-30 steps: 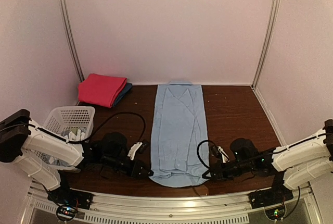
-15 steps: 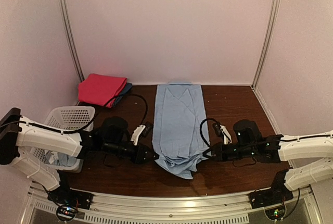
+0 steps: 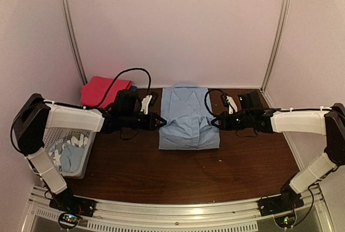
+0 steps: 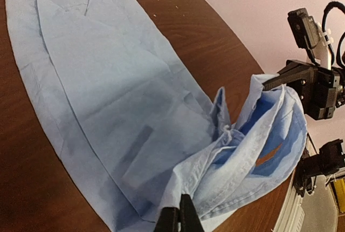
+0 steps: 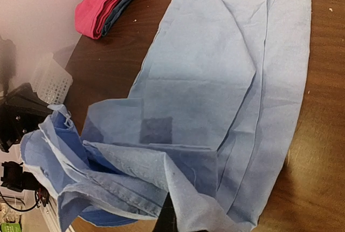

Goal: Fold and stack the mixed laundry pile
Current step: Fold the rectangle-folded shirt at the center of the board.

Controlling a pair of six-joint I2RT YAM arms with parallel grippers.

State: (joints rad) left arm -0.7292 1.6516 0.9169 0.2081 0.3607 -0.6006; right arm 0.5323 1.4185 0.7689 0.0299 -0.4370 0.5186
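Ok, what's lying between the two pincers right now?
The light blue shirt fills the whole stretch between the left pincer and the right pincer, each shut on one side of its doubled-over hem. The top external view shows it.

- Overhead view was dim and pink-tinted.
- Wrist views bowed the dark brown wooden worktop.
- Soft shadows crossed the light blue cloth shirt.

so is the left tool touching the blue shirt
Touching. The left wrist view shows the left tool shut on the raised hem of the blue shirt.
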